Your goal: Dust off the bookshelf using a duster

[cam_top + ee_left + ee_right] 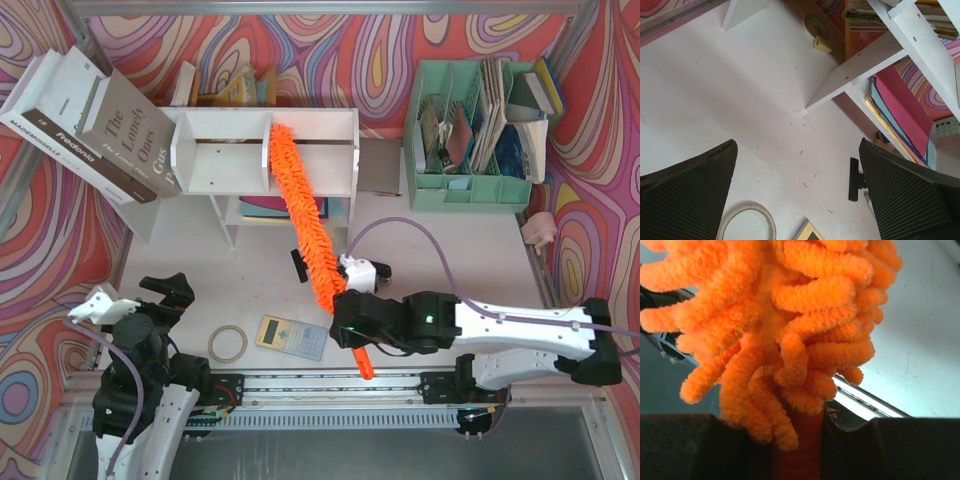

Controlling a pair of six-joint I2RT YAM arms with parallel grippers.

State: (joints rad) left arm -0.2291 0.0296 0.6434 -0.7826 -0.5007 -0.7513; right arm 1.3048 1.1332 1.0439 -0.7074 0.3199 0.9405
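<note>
While the right gripper [348, 318], jaws clamped near the lower end of the fluffy orange duster [303, 205], holds it slanting up so its tip lies against the middle divider of the white bookshelf [325, 122], the left gripper [165, 293] hovers over the table [480, 250], jaws wide apart.

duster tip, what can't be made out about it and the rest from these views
- Top view: whether the duster tip touches the bookshelf board; seen from above, no height shows.
- Right wrist: the bookshelf, hidden by orange fluff; only the handle shows in the right gripper.
- Left wrist: the bookshelf's upper tier, cut off by the top edge; duster out of frame.
- Top view: calculator screen, too small to read.
</note>
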